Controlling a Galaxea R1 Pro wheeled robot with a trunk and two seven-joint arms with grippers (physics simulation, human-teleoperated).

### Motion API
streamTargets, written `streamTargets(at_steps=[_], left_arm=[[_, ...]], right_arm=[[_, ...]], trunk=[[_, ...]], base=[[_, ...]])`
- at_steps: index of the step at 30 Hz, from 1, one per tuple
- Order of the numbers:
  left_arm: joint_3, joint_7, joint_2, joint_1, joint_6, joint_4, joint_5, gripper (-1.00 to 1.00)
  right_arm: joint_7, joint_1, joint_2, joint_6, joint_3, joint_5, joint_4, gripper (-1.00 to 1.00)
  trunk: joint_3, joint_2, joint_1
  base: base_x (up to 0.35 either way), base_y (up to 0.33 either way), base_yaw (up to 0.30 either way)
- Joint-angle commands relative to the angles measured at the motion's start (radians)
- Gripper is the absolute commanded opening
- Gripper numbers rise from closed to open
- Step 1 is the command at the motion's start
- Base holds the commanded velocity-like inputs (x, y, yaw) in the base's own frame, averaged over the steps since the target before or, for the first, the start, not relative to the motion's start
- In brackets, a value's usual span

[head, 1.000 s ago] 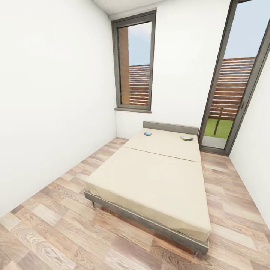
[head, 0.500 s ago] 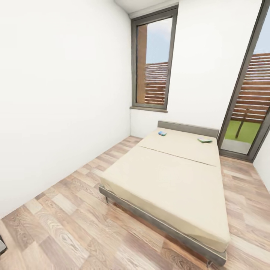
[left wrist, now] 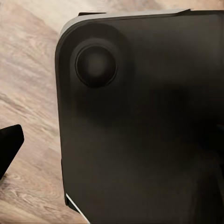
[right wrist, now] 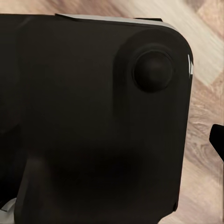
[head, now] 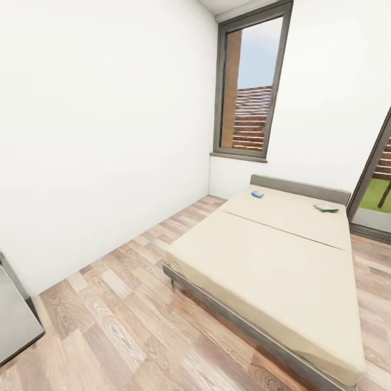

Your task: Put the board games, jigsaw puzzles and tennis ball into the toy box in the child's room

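Against the far wall stands the bed (head: 282,271), with a beige cover and a low grey headboard. Two board games lie near its head: a small blue one (head: 257,194) on the left and a green-white one (head: 326,207) on the right. A corner of the table shows at the lower left; the toy box, the jigsaw puzzles and the tennis ball are out of view. Both wrist views look down on a black rounded part of my own body (left wrist: 140,121) (right wrist: 93,116) over the wood floor. A dark tip (left wrist: 8,149) juts in at one picture's edge, and another (right wrist: 218,140) in the other. Whether my grippers are open or shut cannot be told.
A white wall (head: 98,136) runs along the left, with wood-plank floor (head: 125,304) between it and the bed. A tall dark-framed window (head: 252,87) and a glass door (head: 380,184) are at the far end. A grey table corner (head: 13,320) shows at the lower left.
The camera has swung to the left, so the bed and window now sit further right in the picture. The grey table corner has come into view at the lower left. The games lie as before.
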Motion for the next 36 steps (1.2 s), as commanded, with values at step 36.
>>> streamTargets(at_steps=[36], left_arm=[[0.0, 0.0, 0.0, 0.0, -0.002, 0.0, 0.0, 1.0]], right_arm=[[-0.001, 0.0, 0.0, -0.004, -0.001, 0.0, 0.0, 1.0]], trunk=[[-0.027, 0.0, 0.0]], base=[[0.0, 0.0, 0.26]])
